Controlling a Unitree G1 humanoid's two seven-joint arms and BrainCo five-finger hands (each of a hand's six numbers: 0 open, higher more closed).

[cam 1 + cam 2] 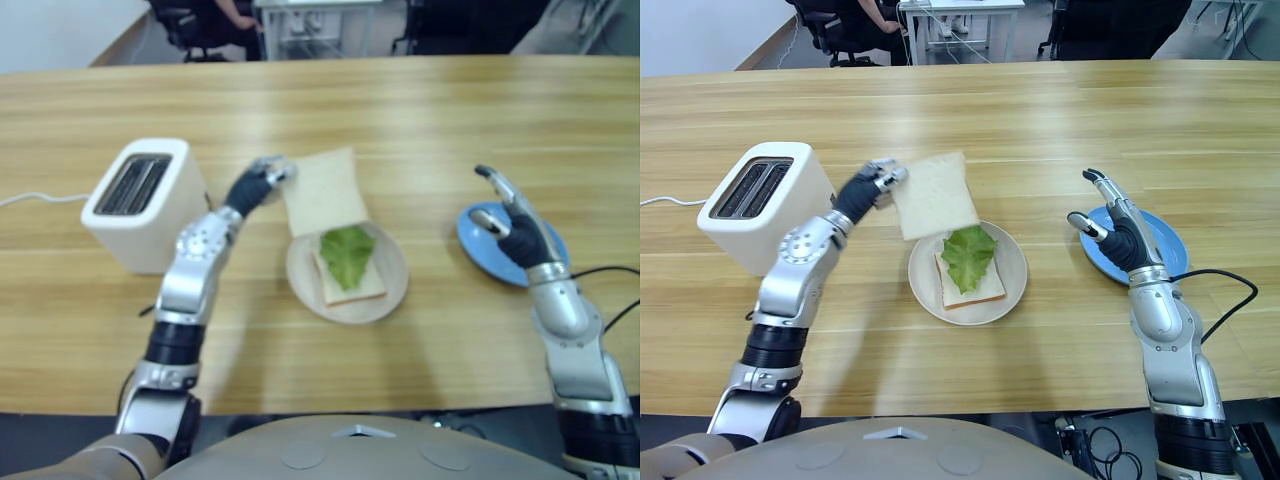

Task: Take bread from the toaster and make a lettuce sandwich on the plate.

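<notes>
- The left hand [868, 188] pinches a slice of bread [937, 195] by its left edge; the fingertips [890, 177] close on that edge, and the rest of the slice juts out to their right.
- The held slice hangs tilted over the far rim of the plate [1013, 288], overlapping the top of the lettuce [968, 255].
- The lettuce lies on a second slice [985, 288] flat on the plate.
- The toaster [765, 205] stands just left of the left forearm.
- The right hand [1118, 237] hovers over a blue plate [1168, 245], fingers spread and holding nothing.
</notes>
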